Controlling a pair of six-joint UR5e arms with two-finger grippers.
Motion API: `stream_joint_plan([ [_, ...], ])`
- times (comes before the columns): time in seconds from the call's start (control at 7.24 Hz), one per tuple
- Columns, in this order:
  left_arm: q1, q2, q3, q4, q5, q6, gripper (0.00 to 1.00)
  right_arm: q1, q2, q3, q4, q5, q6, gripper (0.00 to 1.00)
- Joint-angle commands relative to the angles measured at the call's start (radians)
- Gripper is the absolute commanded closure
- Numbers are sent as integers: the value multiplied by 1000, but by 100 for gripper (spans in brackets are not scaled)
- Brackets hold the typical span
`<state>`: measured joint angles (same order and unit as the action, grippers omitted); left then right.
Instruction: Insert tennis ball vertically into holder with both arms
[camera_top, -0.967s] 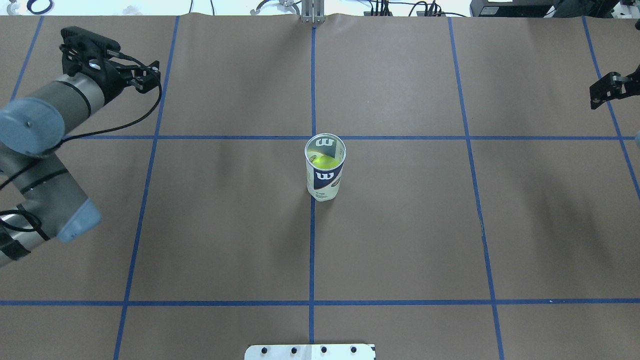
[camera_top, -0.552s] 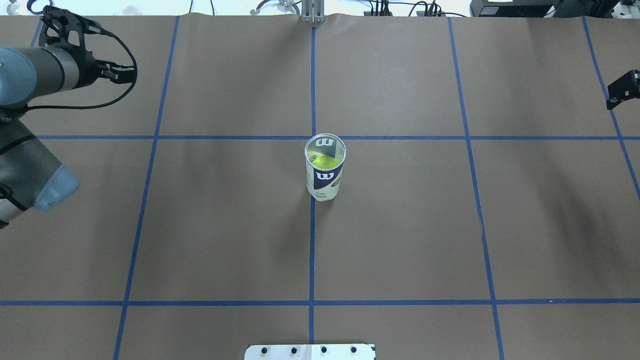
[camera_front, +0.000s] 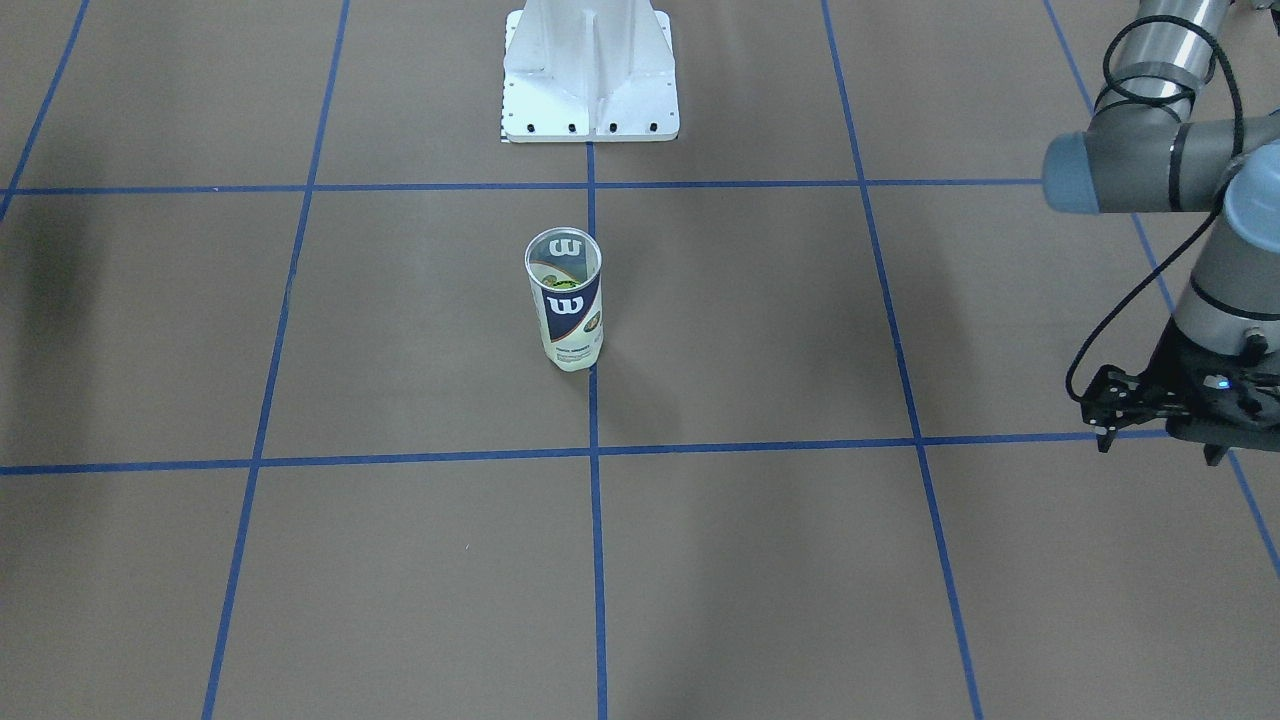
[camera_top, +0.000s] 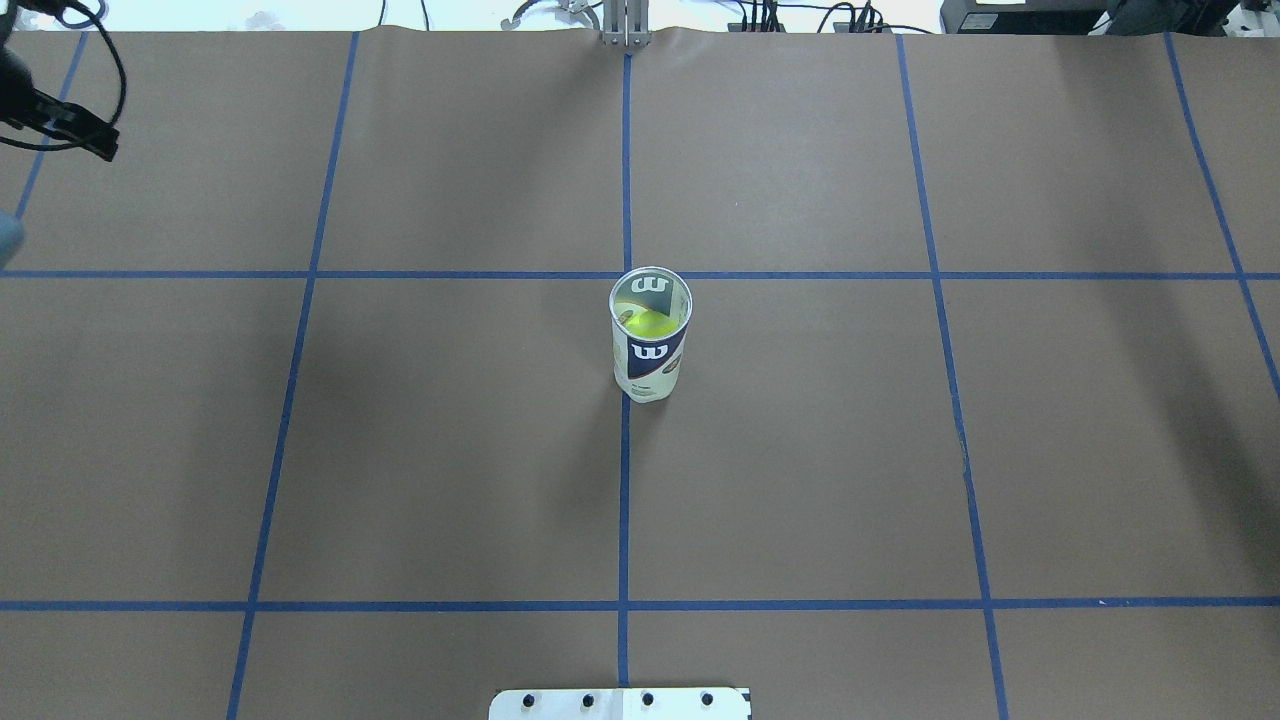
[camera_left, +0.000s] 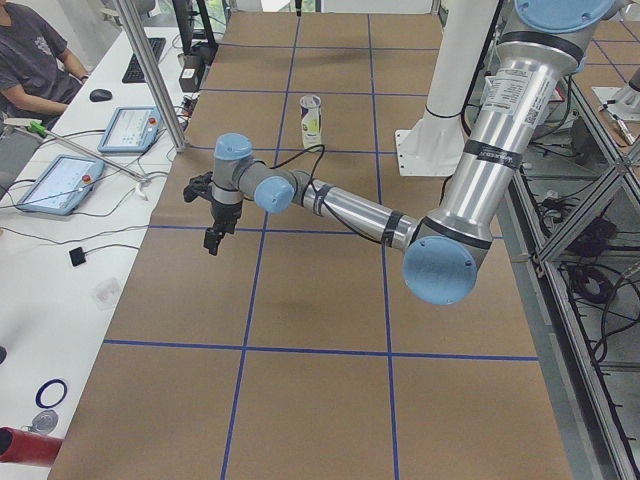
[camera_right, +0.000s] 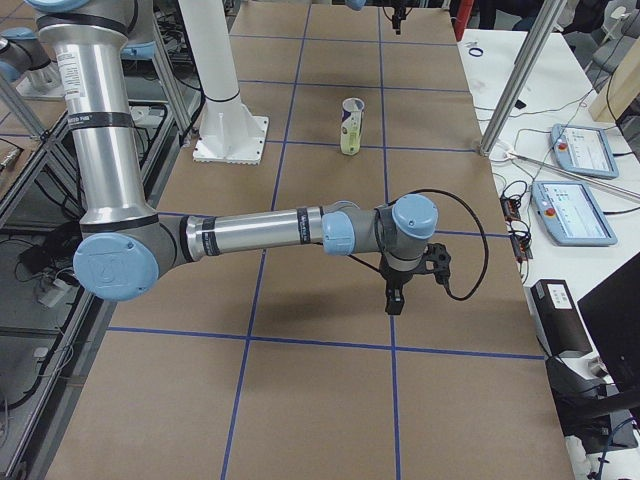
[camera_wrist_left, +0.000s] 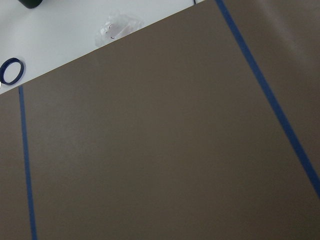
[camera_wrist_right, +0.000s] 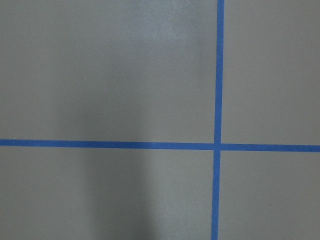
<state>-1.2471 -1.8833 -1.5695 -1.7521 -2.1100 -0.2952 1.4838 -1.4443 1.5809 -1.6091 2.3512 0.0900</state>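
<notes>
Left gripper (camera_front: 1100, 415) retreated outward, jaws apart; right gripper (camera_right: 392, 298) too, jaws also apart; holder (camera_top: 650, 345) upright, tennis ball (camera_top: 648, 322) inside.

The left arm (camera_left: 350, 210) and right arm (camera_right: 260, 230) were both stretched out high, way off to either side of the holder (camera_top: 650, 340). Left gripper (camera_front: 1100, 420) and right gripper (camera_right: 392, 300) pointed down, jaws wide open.

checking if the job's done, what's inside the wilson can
A yellow-green tennis ball sits inside the holder, visible through its open top. Anything beneath the ball is hidden.
</notes>
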Motion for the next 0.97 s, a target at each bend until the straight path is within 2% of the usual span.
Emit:
stream_joint_plan([
  [0.0,-190,169,-70,39,-357,15,0,19,-7,-22,1,2,-44,1],
  [0.14,-239,306,-146,33,-361,30,0,21,-8,-21,1,2,-42,1],
  [0.28,-245,364,-174,-18,-348,33,0,21,-13,-21,1,0,-42,1],
  [0.55,-241,363,-193,-20,-262,-7,0,21,-27,-22,3,-4,-44,1],
  [0.83,-239,355,-202,-17,-252,-19,0,21,-34,-16,3,-3,-44,1],
])
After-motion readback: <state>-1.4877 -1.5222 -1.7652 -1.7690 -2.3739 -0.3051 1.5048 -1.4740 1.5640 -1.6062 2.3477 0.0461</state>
